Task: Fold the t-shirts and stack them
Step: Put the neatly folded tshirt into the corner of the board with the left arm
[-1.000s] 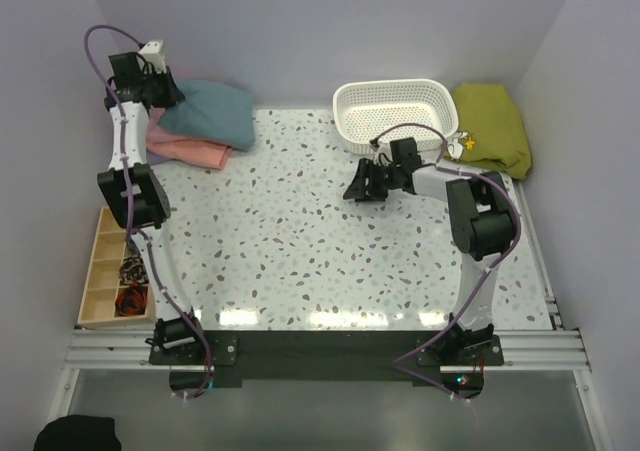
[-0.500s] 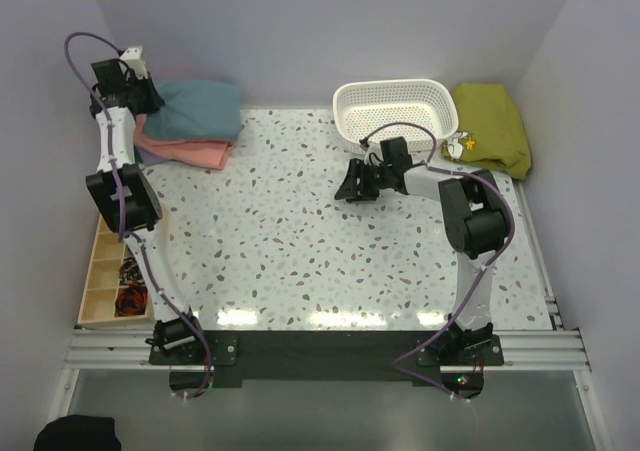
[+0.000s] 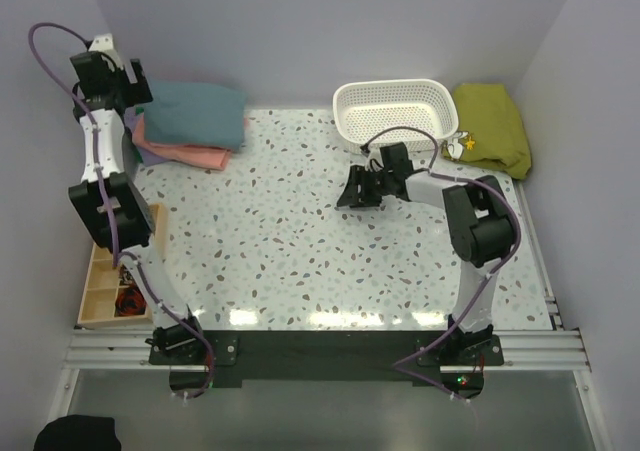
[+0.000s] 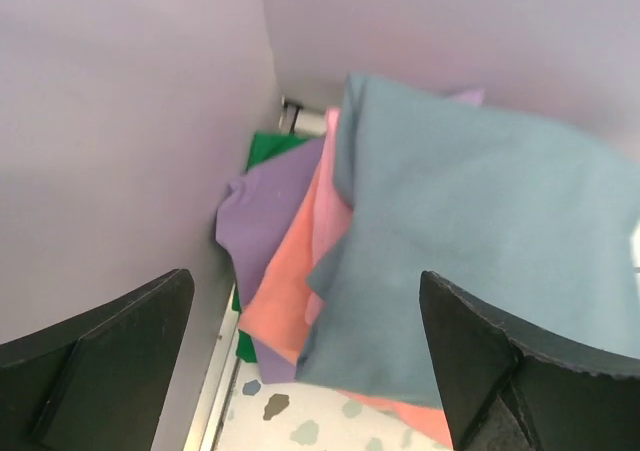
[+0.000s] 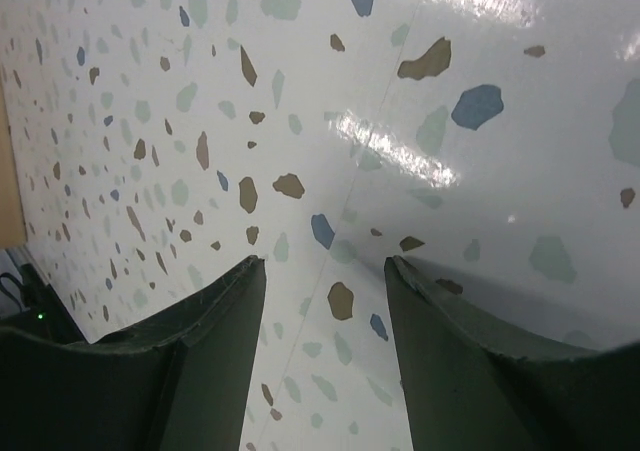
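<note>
Currently the left hand [image 3: 130, 79] hangs raised just beside the t-shirts [image 3: 195, 121], its fingers spread wide with nothing between them. The t-shirts lie stacked at the table's [image 3: 300, 241] far left corner, blue-grey uppermost. The right hand [image 3: 352, 189] sits mid-table, partly apart, gripping nothing.

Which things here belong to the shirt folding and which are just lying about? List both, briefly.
Job: blue-grey t-shirt, top of the stack; pink t-shirt, salmon-orange t-shirt and lavender t-shirt beneath it.
Lying about: white basket; olive-green cloth; wooden compartment tray.
</note>
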### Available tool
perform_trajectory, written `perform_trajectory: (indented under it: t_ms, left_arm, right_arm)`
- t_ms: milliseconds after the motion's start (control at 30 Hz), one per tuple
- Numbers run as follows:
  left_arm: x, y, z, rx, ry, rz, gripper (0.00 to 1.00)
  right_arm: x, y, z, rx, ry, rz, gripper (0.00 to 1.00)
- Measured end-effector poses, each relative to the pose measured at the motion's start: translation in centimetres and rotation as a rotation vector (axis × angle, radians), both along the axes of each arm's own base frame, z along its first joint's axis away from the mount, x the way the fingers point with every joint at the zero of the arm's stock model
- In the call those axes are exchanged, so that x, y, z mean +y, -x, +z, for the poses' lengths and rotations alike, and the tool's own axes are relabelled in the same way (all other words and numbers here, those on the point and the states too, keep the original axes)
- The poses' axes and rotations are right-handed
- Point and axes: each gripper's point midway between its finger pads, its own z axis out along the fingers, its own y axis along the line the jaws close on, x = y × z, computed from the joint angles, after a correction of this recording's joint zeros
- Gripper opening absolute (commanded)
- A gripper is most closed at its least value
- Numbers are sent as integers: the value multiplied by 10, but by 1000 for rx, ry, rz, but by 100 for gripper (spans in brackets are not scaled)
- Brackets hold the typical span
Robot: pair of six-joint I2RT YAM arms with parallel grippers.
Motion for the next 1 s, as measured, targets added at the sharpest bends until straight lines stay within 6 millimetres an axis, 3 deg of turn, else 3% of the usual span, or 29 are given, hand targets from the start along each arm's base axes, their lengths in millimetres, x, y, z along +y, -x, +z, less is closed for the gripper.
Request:
perform_trajectory:
  t_ms: [67, 167, 200, 233, 300, 333, 400, 433, 467, 600, 700, 800, 1000]
  left_arm:
    - [-12, 8, 39, -62, -11, -5, 100]
    - [-58, 25, 106, -170, -42, -52, 100]
    - [-86, 33, 131, -222, -52, -86, 100]
    - [-109, 42, 146, -253, -49, -121, 100]
    - [-174, 66, 171, -332, -18, -235, 100]
    - [-210, 92, 175, -369, 23, -308, 100]
    - [-259, 117, 176, -409, 73, -415, 100]
    - [-278, 136, 170, -426, 104, -466, 100]
    - [-293, 154, 160, -426, 137, -508, 100]
    - [-323, 207, 113, -400, 224, -586, 100]
    - [-325, 242, 79, -373, 255, -594, 100]
    - [-319, 272, 56, -378, 273, -570, 100]
    - [-309, 286, 36, -396, 291, -510, 100]
  right_arm:
    - [-6, 7, 0, -2, 38, -14, 57]
    - [-16, 19, 2, -7, 101, -34, 66]
    - [-22, 25, 4, -19, 134, -47, 68]
    - [-25, 28, 8, -30, 149, -54, 75]
    - [-35, 35, 24, -84, 191, -78, 80]
    - [-39, 37, 36, -126, 210, -93, 82]
    - [-43, 41, 63, -218, 228, -115, 87]
    - [-45, 44, 80, -273, 232, -128, 99]
    - [-47, 48, 97, -329, 230, -144, 99]
    - [-64, 69, 144, -496, 217, -205, 99]
    - [-85, 85, 141, -528, 246, -262, 99]
    - [-106, 101, 118, -518, 304, -311, 99]
    - [-136, 109, 90, -516, 410, -398, 99]
